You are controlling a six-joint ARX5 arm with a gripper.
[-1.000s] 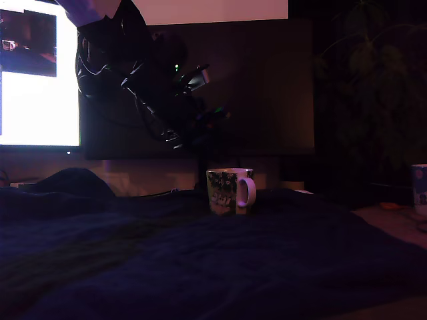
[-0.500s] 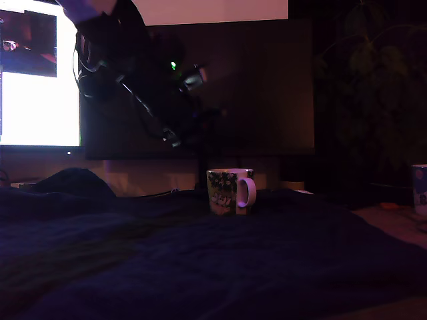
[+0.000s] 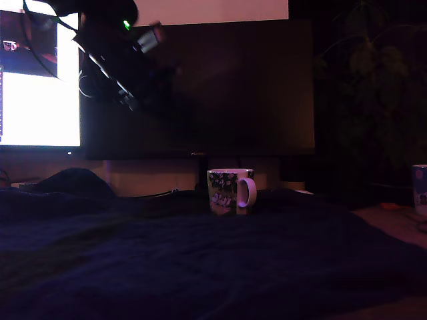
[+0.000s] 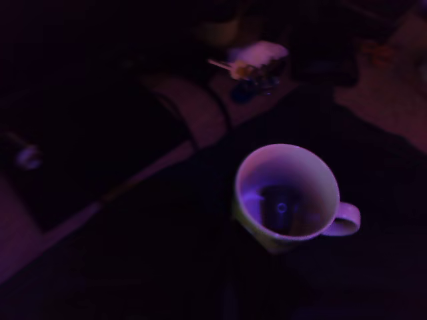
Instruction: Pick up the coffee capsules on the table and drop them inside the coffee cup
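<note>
I'm seeing the coffee cup (image 3: 230, 191) sitting upright on the table (image 3: 200, 267), a dark capsule (image 4: 280, 208) lying inside it.

Very dim, purple-tinged, blurry frames

A dim desk setup in a home or office room: a large dark monitor (image 3: 200, 87) stands behind the cloth-draped surface (image 3: 200, 260), a lit screen (image 3: 37, 100) glows at the exterior view's left, a leafy houseplant (image 3: 373, 73) at its right.
</note>
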